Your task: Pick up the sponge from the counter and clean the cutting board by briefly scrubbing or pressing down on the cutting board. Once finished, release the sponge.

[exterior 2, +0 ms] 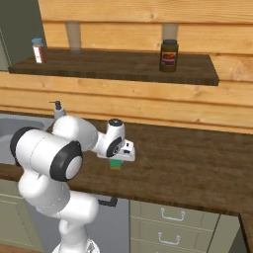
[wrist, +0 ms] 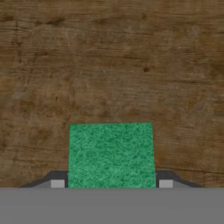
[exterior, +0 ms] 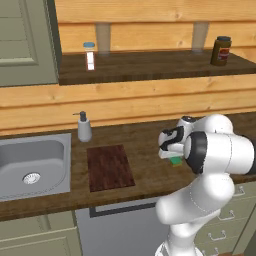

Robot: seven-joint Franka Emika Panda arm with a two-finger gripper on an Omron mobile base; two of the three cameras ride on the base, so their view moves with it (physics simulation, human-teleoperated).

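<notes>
The flat green rectangular sponge [wrist: 111,154] is lying on the brown wood-grain counter [wrist: 109,61] — the two-finger gripper [wrist: 111,183] is straddling it, tips flanking its sides; whether they are pinching it — cannot tell

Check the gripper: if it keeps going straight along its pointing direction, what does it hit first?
Most likely the small green-topped rectangular sponge, which sits between the gripper fingertips in the hand view. Below it lies the brown wood-grain counter. Whether the fingers already touch the sponge is unclear.
</notes>
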